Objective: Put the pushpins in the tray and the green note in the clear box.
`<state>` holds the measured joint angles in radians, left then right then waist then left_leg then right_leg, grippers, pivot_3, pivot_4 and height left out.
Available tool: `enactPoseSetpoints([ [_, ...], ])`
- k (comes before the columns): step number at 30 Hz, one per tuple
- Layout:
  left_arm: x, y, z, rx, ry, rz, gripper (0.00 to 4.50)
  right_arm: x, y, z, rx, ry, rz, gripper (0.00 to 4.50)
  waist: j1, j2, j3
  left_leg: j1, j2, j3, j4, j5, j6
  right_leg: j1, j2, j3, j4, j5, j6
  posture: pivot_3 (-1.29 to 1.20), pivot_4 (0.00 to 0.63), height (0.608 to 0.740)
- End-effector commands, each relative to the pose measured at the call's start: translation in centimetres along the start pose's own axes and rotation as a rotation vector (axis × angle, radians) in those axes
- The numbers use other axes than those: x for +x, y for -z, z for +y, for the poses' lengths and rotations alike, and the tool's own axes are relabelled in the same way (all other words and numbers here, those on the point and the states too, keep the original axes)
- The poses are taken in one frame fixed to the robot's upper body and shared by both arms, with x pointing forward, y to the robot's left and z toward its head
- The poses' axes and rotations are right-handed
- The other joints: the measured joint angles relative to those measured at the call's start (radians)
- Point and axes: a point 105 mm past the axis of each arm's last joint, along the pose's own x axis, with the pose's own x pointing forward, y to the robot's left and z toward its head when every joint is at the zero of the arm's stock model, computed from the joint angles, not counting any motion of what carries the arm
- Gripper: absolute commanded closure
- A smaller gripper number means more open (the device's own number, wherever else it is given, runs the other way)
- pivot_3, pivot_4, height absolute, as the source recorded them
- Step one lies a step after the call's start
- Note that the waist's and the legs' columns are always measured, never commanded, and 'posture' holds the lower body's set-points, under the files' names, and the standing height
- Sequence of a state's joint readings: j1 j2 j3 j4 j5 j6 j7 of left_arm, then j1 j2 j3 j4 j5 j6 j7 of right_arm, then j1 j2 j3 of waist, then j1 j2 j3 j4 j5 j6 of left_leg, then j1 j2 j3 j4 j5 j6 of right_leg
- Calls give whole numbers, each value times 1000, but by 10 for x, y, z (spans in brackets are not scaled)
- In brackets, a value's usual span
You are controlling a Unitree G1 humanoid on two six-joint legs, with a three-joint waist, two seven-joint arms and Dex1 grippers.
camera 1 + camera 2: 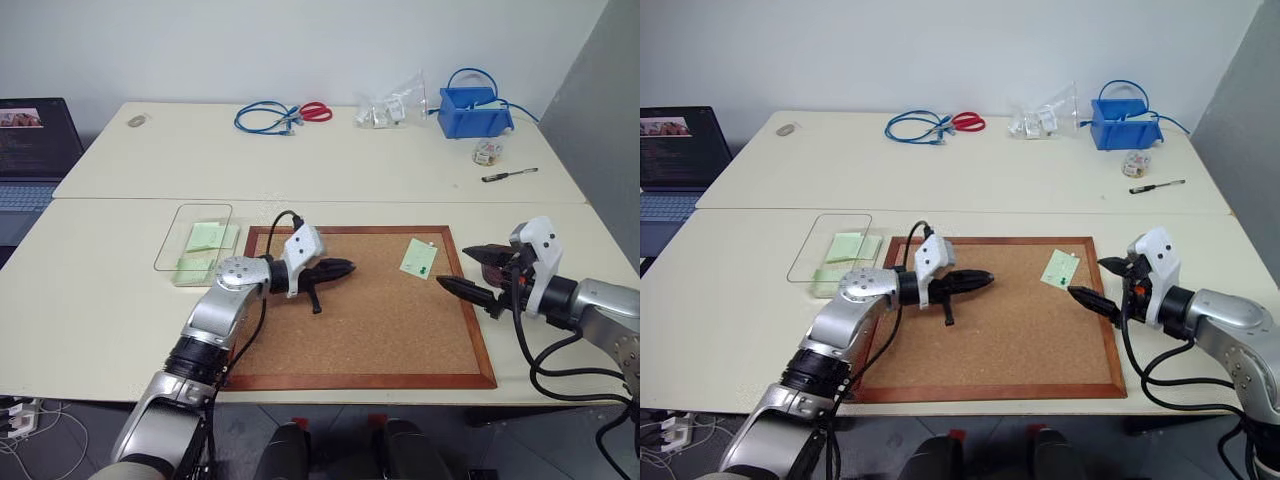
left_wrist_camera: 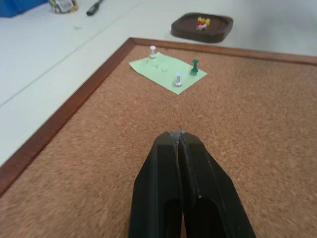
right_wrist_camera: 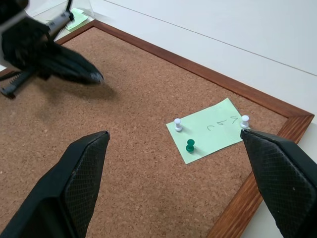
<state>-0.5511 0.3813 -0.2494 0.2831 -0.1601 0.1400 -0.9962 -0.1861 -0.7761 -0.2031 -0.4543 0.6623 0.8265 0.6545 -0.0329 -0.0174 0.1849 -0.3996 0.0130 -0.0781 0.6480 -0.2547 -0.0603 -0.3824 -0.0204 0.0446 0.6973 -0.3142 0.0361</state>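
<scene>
Two pale tables abut before a white wall, a framed cork board (image 1: 380, 320) lying on the nearer one. The green note (image 3: 210, 130) is pinned near its far right corner by pushpins (image 3: 190, 145). Left gripper (image 1: 345, 267) clenched, empty, above the cork; right gripper (image 3: 176, 144) released, beside the note. Clear box (image 1: 170, 245) lies off the board's left; tray (image 2: 202, 27) holds pins.

Head pair overlooks corkboard (image 1: 380, 320); wrist views skim it closely.

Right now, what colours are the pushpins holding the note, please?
Two white, one green; the right wrist view shows it best.
</scene>
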Motion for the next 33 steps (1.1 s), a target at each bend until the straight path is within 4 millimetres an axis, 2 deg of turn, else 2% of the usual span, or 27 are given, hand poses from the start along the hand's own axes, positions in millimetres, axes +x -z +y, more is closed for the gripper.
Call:
enactPoseSetpoints([
  [1,-6,5,-2,20,12,14,4491,-1,-14,-2,-39,12,-43,0,-1,0,0,0,0,0,0,0,0,0,0,0,0,0,0,0,150,740],
  [5,-14,1,-2,11,5,6,4491,-2,-14,-5,-38,27,-45,0,0,0,0,0,0,0,0,0,0,0,0,0,0,0,0,0,150,740],
  [10,-22,11,-5,-11,-1,45,4491,1,-15,-5,-32,32,-48,0,0,0,0,0,0,0,0,0,0,0,0,0,0,0,0,0,150,740],
  [14,-16,25,-12,-11,8,92,4491,7,-11,-10,-30,43,-31,0,0,0,0,1,0,0,0,0,0,0,0,0,0,0,0,0,150,740],
  [19,-6,28,-19,-77,13,47,4491,15,-8,-22,2,79,-41,0,2,1,-1,2,0,-1,0,0,0,2,0,0,0,0,0,0,150,740],
  [23,-11,44,-24,-90,12,56,4491,20,-5,-23,12,81,-53,0,5,1,-3,2,-1,-1,0,0,0,3,-2,-1,-1,0,0,0,150,740],
  [33,-19,57,-37,-117,34,33,4491,33,4,-35,31,111,-77,0,-4,12,-10,7,-1,0,-2,0,0,6,-1,0,-1,0,0,0,150,740],
])
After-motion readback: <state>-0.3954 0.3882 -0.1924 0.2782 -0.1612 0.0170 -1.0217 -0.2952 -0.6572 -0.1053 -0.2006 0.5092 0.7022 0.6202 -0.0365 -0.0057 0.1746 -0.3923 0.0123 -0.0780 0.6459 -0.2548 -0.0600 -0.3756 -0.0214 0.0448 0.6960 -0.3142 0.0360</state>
